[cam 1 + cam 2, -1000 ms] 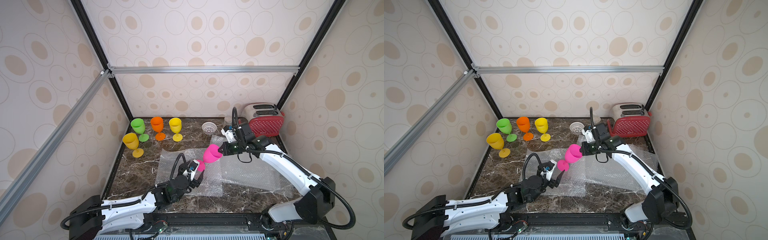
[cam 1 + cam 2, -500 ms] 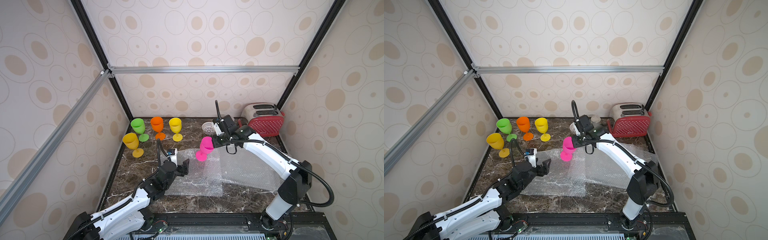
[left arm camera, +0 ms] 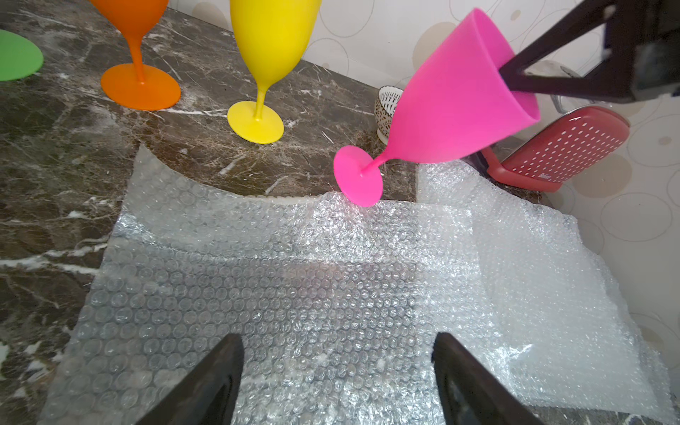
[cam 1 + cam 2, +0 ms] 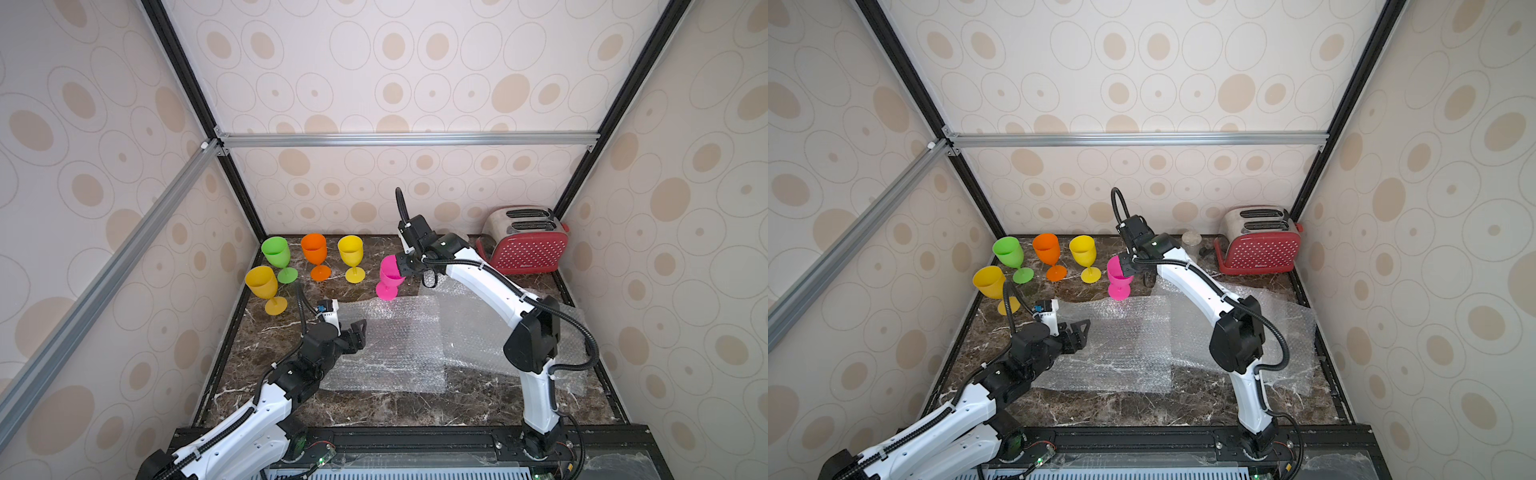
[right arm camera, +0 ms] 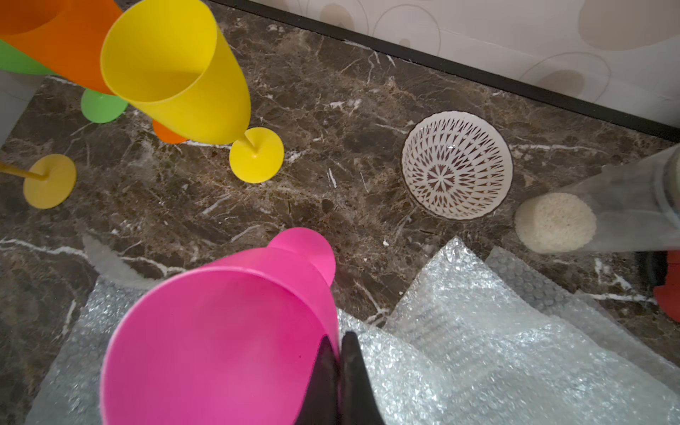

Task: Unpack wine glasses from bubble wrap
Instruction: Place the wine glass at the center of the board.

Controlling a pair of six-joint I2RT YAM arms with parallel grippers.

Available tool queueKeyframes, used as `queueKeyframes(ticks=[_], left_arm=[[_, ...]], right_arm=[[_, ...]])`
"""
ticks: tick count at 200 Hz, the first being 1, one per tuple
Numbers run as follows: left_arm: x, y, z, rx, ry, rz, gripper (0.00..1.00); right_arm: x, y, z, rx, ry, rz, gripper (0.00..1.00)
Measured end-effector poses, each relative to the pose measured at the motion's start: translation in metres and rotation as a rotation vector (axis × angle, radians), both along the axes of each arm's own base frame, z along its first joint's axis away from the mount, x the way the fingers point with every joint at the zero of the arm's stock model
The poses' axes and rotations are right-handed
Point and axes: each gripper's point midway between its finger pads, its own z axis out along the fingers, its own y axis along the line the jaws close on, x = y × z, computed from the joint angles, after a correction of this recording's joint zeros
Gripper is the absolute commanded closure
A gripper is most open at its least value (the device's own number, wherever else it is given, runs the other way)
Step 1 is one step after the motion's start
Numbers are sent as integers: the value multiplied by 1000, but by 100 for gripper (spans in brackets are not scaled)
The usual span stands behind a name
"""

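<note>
"Wine glasses first, from the left: a yellow one (image 4: 266,286), green (image 4: 276,254), orange (image 4: 314,251) and a second yellow (image 4: 351,253) stand bare at the back."

"And the left gripper (image 3: 336,340)?"

"Backed away from the pink glass (image 4: 390,271), jaws wide, holding nothing, low over the flat bubble wrap (image 4: 395,345)."

"So pink's been carried over?"

"Yes, from above the wrap towards the row. The right gripper (image 5: 339,342) is pinched tight on its rim; it hangs tilted, foot by the wrap's far edge, touching or not I can't tell."

"Last one, then."

"Looks so: straighten it, set it down, let go."
</note>
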Motion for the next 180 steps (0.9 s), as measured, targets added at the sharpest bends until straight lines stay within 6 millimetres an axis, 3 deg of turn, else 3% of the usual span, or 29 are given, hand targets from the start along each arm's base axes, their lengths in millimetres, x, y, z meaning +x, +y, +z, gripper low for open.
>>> queueKeyframes(ticks=[22,65,127,180], left_arm=[[-3,3,-4,-4,5,2,19],[-7,7,-11,2,18,6,19],[-8,8,-14,5,24,6,19],[-7,8,-14,4,24,7,19]], right_arm=[[14,4,-5,0,-11,-31,100],[47,11,3,8,-54,-75,100],[49,-16,-31,-83,31,-132,100],[54,-19,-35,-78,46,-143,96]])
